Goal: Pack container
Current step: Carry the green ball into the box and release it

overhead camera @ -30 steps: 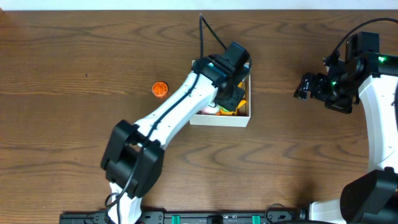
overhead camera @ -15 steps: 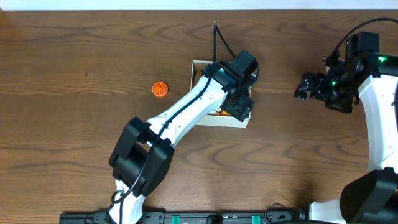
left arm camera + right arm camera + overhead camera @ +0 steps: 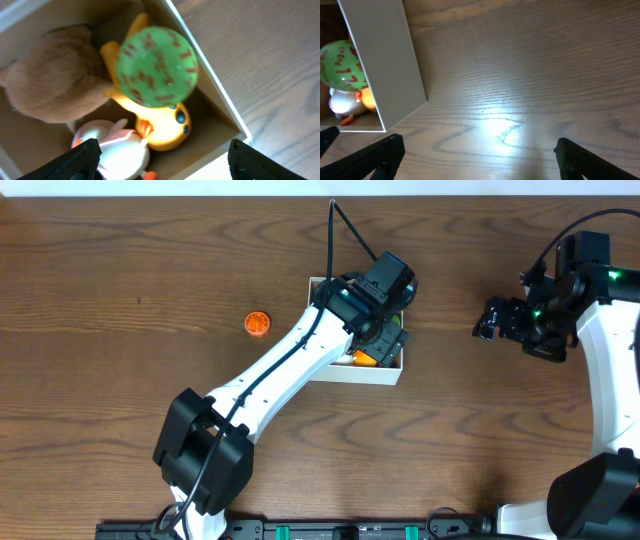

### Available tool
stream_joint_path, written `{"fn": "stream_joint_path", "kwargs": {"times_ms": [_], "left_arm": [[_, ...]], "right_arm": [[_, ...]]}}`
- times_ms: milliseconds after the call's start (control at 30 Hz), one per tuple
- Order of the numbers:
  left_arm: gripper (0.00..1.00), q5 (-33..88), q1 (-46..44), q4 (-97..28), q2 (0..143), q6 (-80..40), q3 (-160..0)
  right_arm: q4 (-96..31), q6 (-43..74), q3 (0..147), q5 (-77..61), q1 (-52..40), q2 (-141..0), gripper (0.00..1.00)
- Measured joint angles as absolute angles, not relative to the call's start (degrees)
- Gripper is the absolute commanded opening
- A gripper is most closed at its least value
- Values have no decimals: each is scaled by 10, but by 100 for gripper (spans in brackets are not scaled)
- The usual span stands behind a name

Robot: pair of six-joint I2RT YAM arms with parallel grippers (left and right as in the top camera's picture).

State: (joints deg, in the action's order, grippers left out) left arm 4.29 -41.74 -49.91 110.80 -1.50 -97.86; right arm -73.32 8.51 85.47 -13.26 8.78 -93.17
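Observation:
The container point(image 3: 352, 372) is a shallow white-walled box with a tan inside, at the table's middle. In the left wrist view its wall point(image 3: 216, 97) encloses a green ball with red numerals point(image 3: 156, 67), a yellow duck point(image 3: 167, 127), a brown plush point(image 3: 52, 82) and a white and pink toy point(image 3: 122, 156). My left gripper point(image 3: 387, 337) hovers open over the box's right part, fingers apart above the toys point(image 3: 162, 162), holding nothing. My right gripper point(image 3: 490, 318) is open and empty point(image 3: 477, 160), high over bare wood to the right of the box's white wall point(image 3: 390, 65).
A small round orange toy point(image 3: 258, 324) lies on the wood left of the container. The left arm stretches from the front edge across the box's left half and hides most of its inside from above. The right arm stands at the right edge.
My left gripper shifted toward the box's front right corner, then back a little toward the far side, staying over the box. The right arm has not moved.

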Motion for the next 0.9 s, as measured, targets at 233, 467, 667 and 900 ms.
{"fn": "stream_joint_path", "kwargs": {"times_ms": [233, 467, 667, 900], "left_arm": [[79, 27, -417, -483, 1108, -15, -979], [78, 26, -413, -462, 1108, -14, -979], [78, 41, -413, -430, 1108, 1, -979], [77, 47, -413, -430, 1130, 7, -979]], "right_arm": [[-733, 85, 855, -133, 88, -932, 99], [-731, 85, 855, -133, 88, -932, 99], [-730, 85, 855, -133, 88, -932, 99], [-730, 85, 855, -133, 88, -932, 99]]}}
